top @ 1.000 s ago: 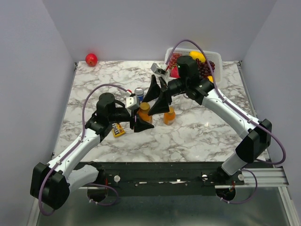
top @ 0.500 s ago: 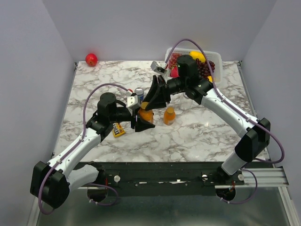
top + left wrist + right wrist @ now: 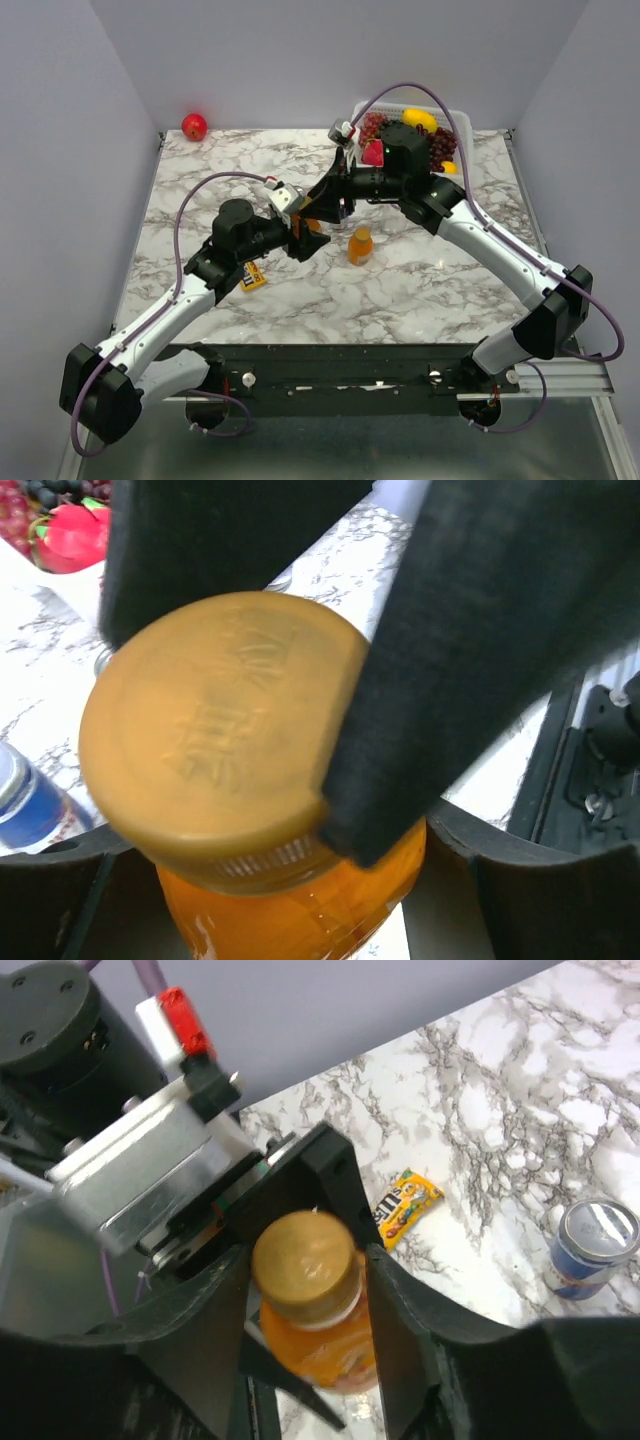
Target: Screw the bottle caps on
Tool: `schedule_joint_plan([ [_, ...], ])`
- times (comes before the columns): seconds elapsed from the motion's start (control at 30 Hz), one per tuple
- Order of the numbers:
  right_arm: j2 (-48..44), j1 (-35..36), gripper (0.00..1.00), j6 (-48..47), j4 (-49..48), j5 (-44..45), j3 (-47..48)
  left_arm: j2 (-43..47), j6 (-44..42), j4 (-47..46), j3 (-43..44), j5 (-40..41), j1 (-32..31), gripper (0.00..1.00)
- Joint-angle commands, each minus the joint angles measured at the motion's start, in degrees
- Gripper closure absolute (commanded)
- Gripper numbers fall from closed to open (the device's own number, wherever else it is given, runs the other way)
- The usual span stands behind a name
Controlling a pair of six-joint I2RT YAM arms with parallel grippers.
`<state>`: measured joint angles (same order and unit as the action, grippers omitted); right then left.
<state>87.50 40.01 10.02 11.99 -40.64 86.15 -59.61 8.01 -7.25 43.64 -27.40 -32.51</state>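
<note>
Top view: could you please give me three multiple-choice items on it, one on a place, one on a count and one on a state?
1. Where on the table is the apple? A near right corner; B middle; C far left corner.
2. How many bottles show? A one; B two; C four.
3. The left hand is: A shut on a bottle; B open above bare table; C out of view.

1 C: the apple lies at the far left corner.
2 B: the held bottle and the free bottle are the only ones.
3 A: its fingers clamp the held bottle.
</note>
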Motion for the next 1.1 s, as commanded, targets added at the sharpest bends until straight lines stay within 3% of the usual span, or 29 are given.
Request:
schedule_joint_plan([
  [0.0,-3.91,-3.60,0.28,-4.13,-3.27,-10.18,-2.81,5.02,-3.26,-1.62,-3.81,-12.15,6.13,1.00],
  [0.07,-4.18,-5.29,0.26,-3.87,-5.65,-15.67,-3.62,6.70,-4.22,-4.09,-5.49,-19.32,8.85,1.00],
  [0.1,-3.66,-5.90,0.26,-4.39,-6.27,-22.66,-3.79,6.79,-5.19,-3.14,-5.23,-24.32,9.30,1.00],
  [0.23,-2.26,-5.73,0.25,-3.71,-11.08,-30.80,-4.93,5.48,-13.01,5.29,-2.60,-32.53,9.31,1.00],
  [0.43,0.56,-3.45,0.25,-3.08,-13.04,-34.33,-2.83,4.07,-10.74,2.59,-2.15,-34.13,8.61,1.00],
  [0.83,3.90,-1.07,0.25,-0.53,-15.85,-30.99,-2.39,2.66,-10.56,1.01,-0.66,-33.42,5.62,1.00],
  [1.07,4.52,-0.72,0.40,0.61,-17.09,-31.08,-2.48,2.57,-10.91,1.27,-0.22,-32.72,5.62,1.00],
])
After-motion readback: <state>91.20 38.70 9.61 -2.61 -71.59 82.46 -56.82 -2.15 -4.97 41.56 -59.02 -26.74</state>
